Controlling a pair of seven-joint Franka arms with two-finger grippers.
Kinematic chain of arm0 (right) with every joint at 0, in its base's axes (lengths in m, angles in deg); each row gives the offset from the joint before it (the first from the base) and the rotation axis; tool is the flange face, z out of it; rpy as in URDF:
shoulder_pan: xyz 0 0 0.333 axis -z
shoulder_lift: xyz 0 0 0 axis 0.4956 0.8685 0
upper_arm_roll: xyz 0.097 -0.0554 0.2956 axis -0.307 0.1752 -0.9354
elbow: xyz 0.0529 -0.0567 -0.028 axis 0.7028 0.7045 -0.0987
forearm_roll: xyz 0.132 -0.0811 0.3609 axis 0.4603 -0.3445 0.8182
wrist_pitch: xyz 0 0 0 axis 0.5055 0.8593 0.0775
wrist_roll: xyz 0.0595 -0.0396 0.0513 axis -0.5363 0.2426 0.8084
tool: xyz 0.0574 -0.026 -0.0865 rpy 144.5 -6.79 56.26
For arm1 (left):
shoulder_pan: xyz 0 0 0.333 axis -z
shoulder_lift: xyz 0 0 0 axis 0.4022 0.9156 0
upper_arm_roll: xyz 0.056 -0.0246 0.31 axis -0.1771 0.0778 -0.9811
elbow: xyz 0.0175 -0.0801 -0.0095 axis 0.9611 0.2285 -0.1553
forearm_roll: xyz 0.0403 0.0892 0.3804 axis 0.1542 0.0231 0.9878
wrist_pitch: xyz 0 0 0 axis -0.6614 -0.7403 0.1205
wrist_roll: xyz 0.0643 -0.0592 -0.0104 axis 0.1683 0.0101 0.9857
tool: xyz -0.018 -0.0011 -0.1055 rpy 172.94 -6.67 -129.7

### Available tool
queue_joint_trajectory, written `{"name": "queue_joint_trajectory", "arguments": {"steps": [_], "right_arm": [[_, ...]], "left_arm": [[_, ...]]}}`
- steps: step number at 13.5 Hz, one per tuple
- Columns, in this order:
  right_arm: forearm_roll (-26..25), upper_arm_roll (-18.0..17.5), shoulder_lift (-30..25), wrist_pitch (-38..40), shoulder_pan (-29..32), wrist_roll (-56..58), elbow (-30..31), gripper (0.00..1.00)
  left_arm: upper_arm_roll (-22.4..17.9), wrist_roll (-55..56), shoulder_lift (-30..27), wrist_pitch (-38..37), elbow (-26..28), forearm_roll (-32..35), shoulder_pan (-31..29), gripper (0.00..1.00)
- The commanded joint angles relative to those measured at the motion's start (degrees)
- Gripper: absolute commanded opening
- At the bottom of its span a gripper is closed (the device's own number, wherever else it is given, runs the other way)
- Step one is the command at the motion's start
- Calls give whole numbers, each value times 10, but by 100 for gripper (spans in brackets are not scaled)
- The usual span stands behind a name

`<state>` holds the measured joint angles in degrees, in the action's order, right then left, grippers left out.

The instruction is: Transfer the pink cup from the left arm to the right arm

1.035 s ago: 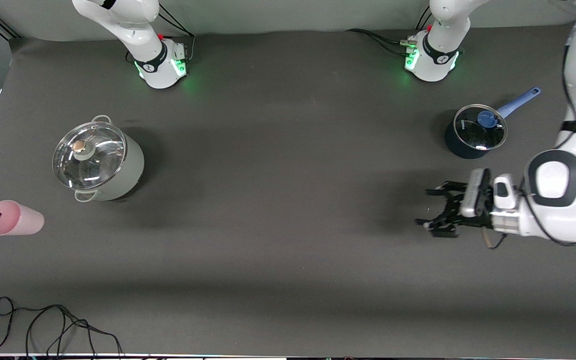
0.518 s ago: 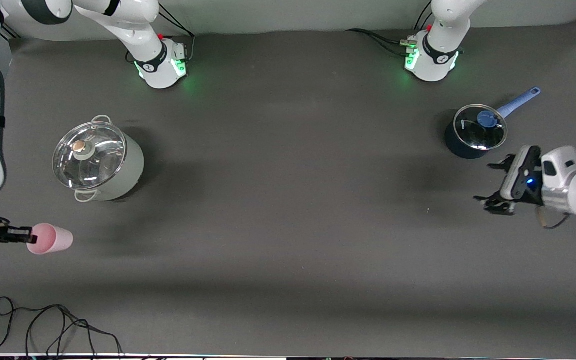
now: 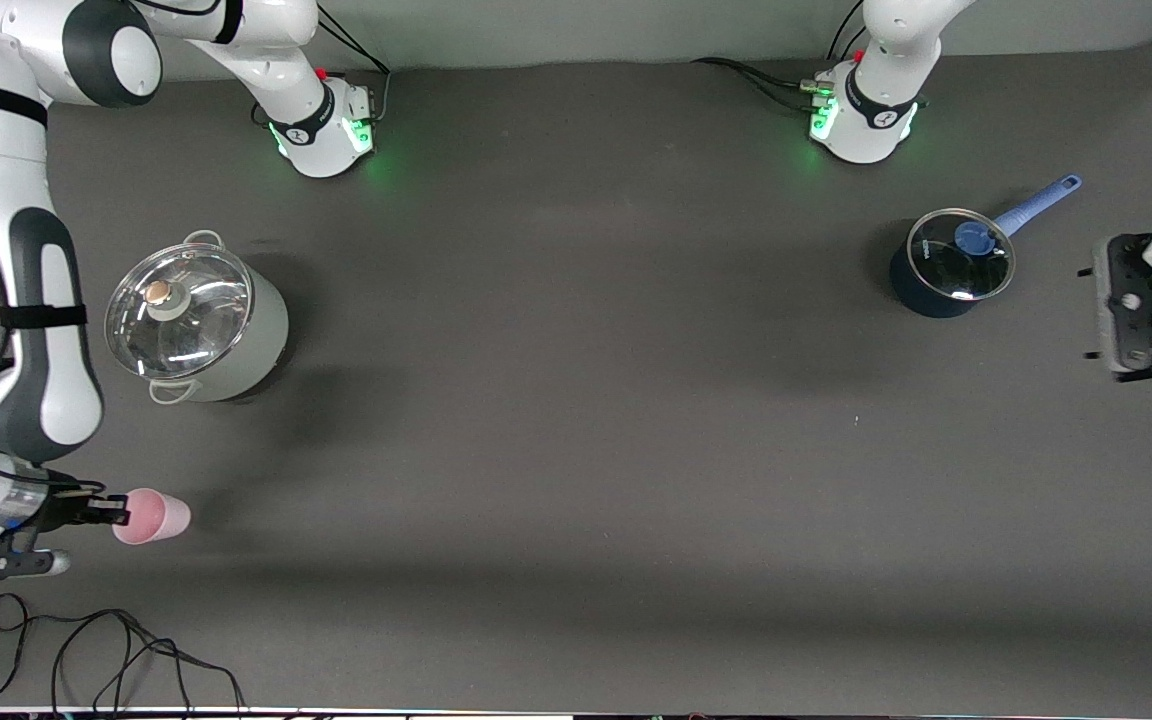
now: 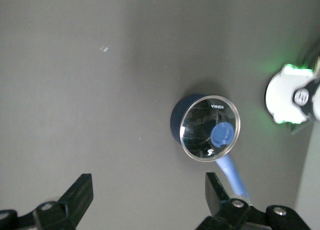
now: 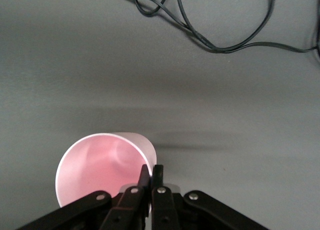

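— What is around you, biggest first?

— The dark grey cloth-covered table [image 3: 576, 450] carries everything. Toward my right arm's end stands the large pale-green metal stockpot [image 3: 198, 330] with its domed glass lid and two loop handles. Toward my left arm's end is the small dark saucepan [image 3: 948, 265] with a glass lid, blue knob and blue handle; its handle slants away from the front camera, toward the table's end. A thin black cable [image 3: 116, 650] loops along the table edge nearest the front camera, at my right arm's end.

— And the cup?

— The small light-pink plastic tumbler [image 3: 152, 516] is in my right gripper [image 3: 116, 512], held above the table at my right arm's end, over a spot nearer the front camera than the stockpot. It hangs upright: its long axis runs about straight up and down, mouth toward my wrist, closed base pointing down at the table. In the right wrist view I look straight into its pink inside [image 5: 102, 172].

— How is it gripped?

— My two right fingers [image 5: 159, 177] pinch its rim wall, one inside, one outside, pressed tight together on it.

— Your other hand?

— My left gripper [image 3: 1131, 315] waits with fingers [image 4: 80, 197] spread wide, holding nothing, up over the table's end beside the saucepan.
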<state>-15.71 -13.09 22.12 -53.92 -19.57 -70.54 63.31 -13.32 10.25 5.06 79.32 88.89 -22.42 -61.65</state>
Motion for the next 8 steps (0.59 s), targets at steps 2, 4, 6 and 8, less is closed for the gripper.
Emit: {"name": "queue_joint_trajectory", "arguments": {"steps": [2,4,6,8], "right_arm": [[34,-3,-9,-80,0,18,58,0],[38,-3,-8,-82,-1,19,58,0],[44,-3,-5,-83,-1,19,58,0],[84,-3,-1,-84,-2,20,57,0]], "left_arm": [[8,251,-2,-45,-32,11,9,100],[16,431,-1,-50,-50,10,21,100],[15,507,0,-50,-52,-8,22,100],[9,598,3,-54,-58,-61,16,100]]}}
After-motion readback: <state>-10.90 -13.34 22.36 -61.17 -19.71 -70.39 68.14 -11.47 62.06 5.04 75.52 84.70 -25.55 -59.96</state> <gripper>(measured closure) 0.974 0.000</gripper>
